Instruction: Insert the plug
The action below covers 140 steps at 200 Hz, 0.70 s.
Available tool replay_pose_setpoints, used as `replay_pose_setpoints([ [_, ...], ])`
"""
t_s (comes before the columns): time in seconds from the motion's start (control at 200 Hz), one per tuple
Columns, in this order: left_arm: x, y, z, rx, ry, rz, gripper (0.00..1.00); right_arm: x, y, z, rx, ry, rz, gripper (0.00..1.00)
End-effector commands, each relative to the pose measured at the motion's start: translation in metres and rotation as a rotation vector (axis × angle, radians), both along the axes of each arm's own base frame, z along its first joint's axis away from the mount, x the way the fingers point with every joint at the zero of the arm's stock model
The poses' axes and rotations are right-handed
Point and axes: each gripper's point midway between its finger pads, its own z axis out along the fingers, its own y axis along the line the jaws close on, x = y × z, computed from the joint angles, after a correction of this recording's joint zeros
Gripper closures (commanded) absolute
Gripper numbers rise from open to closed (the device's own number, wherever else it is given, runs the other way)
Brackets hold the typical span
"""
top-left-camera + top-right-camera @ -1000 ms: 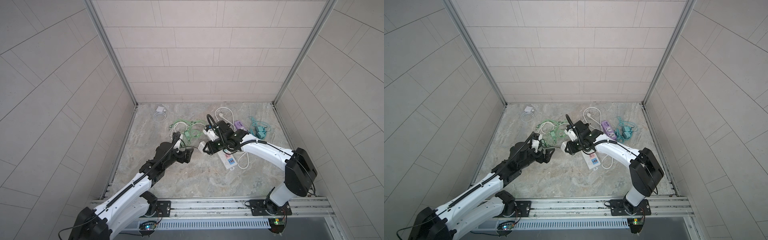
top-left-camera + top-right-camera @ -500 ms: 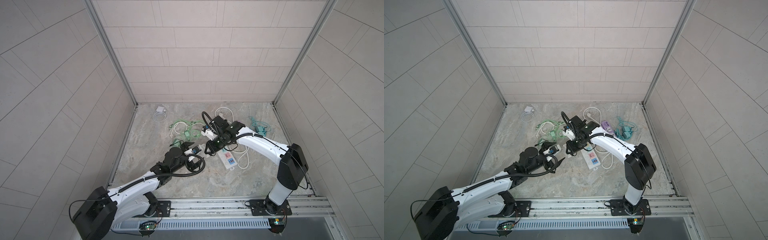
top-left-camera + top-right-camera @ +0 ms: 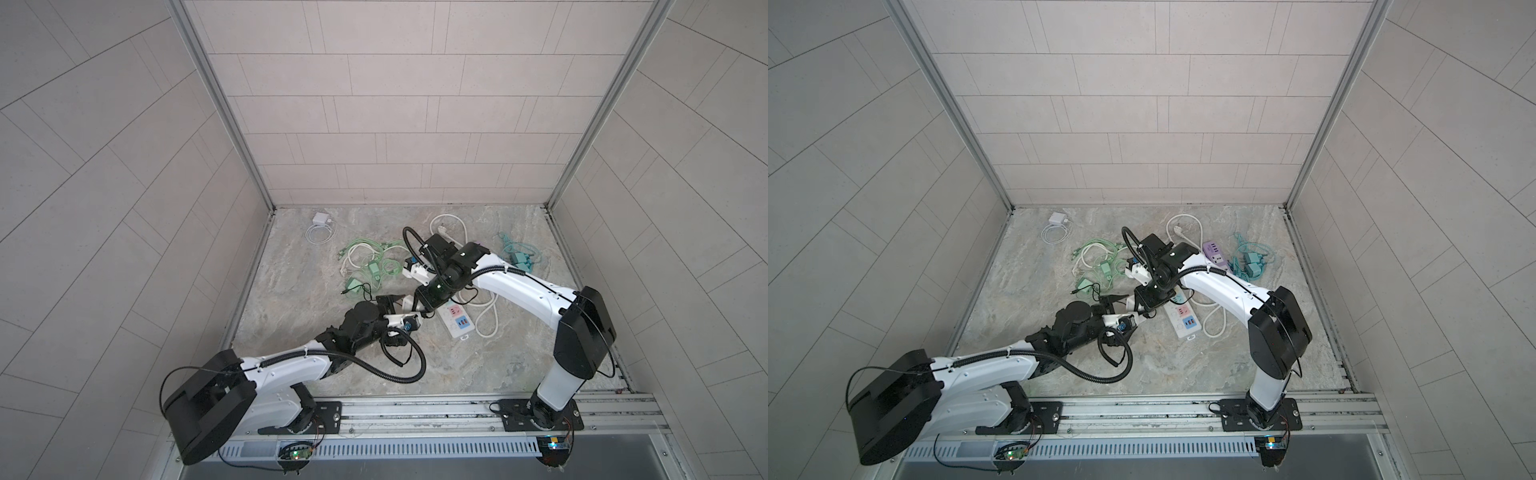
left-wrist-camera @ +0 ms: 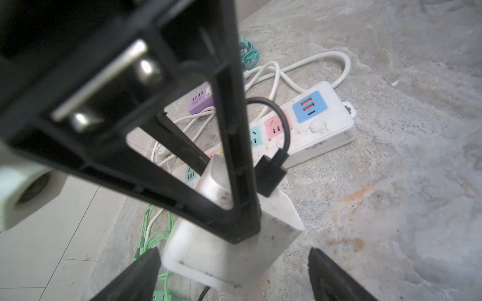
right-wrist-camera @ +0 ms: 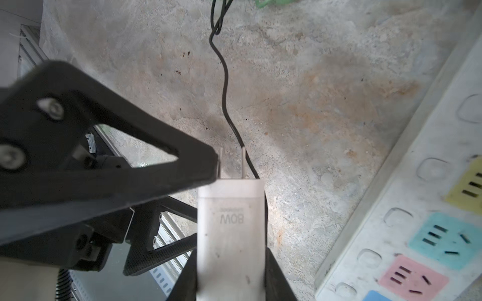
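Your right gripper (image 5: 230, 263) is clenched on the plug (image 5: 229, 221), prongs free, over the middle of the table (image 3: 478, 365), beside the strip (image 4: 323, 130). Your left gripper (image 4: 233, 276) straddles it, jaws wide, released.

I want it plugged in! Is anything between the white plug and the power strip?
Nothing visible. The right claw holds the white plug, with only bare floor between it and the power strip. The open left claw is on the plug's other side.

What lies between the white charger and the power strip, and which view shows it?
Right wrist view: bare floor between charger and power strip, except the thin black cable beside the charger.
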Motion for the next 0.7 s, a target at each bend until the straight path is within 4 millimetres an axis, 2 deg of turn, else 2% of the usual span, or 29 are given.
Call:
replay_pose_setpoints([
  [0.0, 0.004, -0.009, 0.012, -0.003, -0.060, -0.023, 0.10, -0.009, -0.003, 0.010, 0.027, -0.001, 0.031, 0.71],
  [0.35, 0.007, -0.016, 0.009, 0.018, -0.087, -0.023, 0.15, -0.013, 0.003, 0.010, 0.056, 0.011, 0.036, 0.71],
  [0.515, 0.013, -0.018, 0.006, 0.028, -0.092, -0.001, 0.26, -0.015, 0.003, 0.012, 0.060, 0.006, 0.039, 0.71],
  [0.696, 0.018, -0.018, 0.015, -0.020, -0.115, 0.026, 0.44, -0.016, 0.003, 0.010, 0.057, 0.007, 0.035, 0.71],
])
